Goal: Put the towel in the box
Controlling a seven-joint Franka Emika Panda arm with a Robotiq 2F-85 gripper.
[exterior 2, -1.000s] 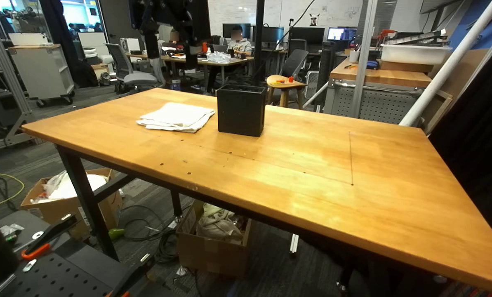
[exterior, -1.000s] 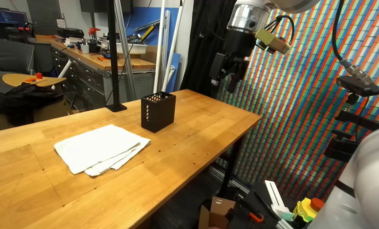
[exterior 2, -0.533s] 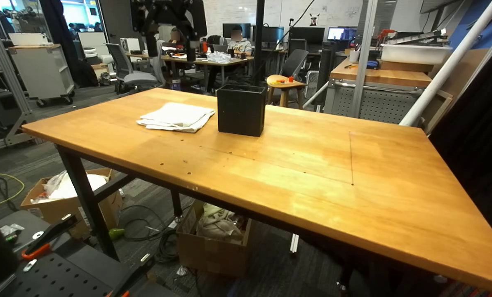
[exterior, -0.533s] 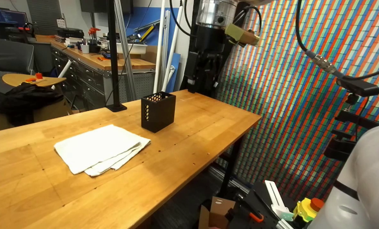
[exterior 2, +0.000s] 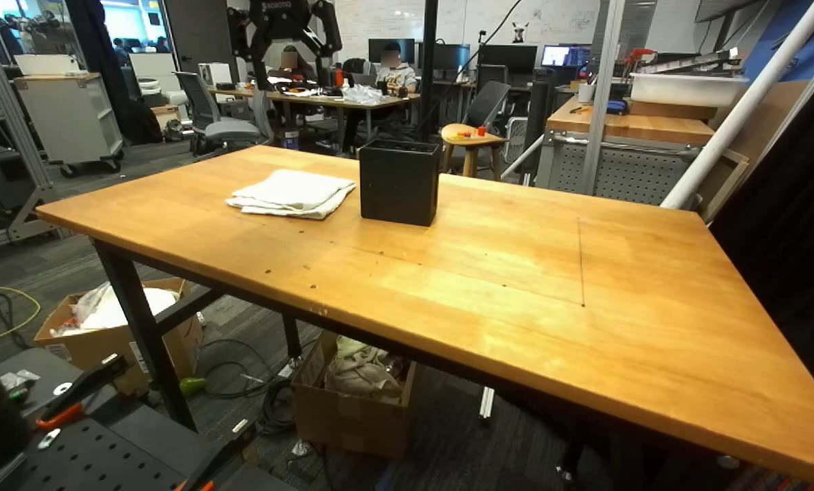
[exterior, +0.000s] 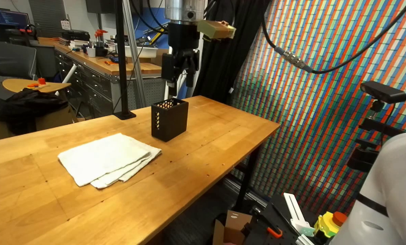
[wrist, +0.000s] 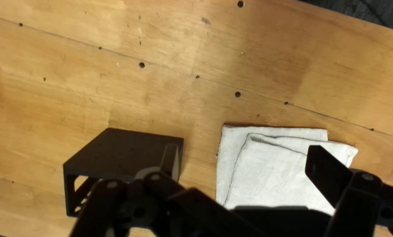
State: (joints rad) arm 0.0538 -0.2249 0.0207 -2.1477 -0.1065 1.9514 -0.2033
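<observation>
Standing upright: black box [exterior: 175, 121], inside mostly hidden; towel [exterior: 104, 158] outside, nearby.

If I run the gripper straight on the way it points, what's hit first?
The gripper points down: probably the bare tabletop near the gap between towel and box, though depth is unclear and a finger might clip either.

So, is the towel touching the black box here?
Apart. The wrist view shows it: a strip of wooden tabletop is visible between the facing sides of the towel and the black box.
</observation>
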